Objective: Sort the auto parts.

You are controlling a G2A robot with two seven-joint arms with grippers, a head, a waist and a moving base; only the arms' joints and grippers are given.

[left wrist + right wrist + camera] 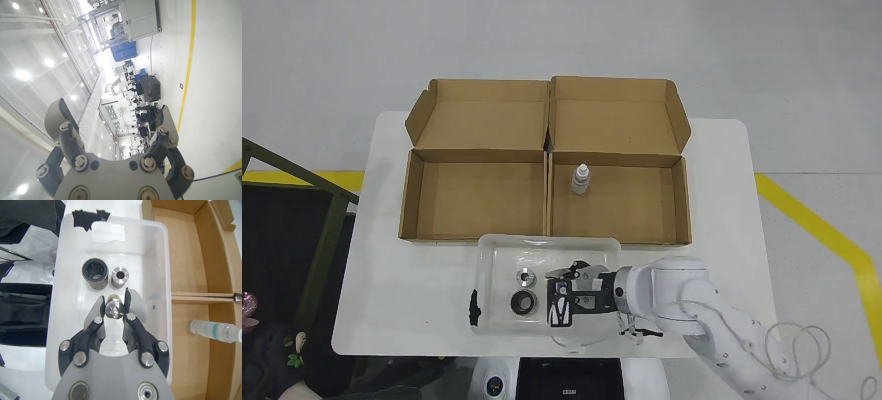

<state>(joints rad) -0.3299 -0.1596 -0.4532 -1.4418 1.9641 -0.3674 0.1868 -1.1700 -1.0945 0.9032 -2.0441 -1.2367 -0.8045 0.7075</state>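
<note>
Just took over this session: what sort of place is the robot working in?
Probably a factory or robotics lab hall: a yellow floor line, a framed machine enclosure, and rows of workstations in the background.

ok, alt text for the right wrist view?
The right end effector grips a small silver metal fitting inside a clear plastic bin. Just past it in the bin stand a dark steel cylindrical bushing and a smaller silver metal sleeve, side by side. A white plastic bottle sits in the brown cardboard box beside the bin.
</note>
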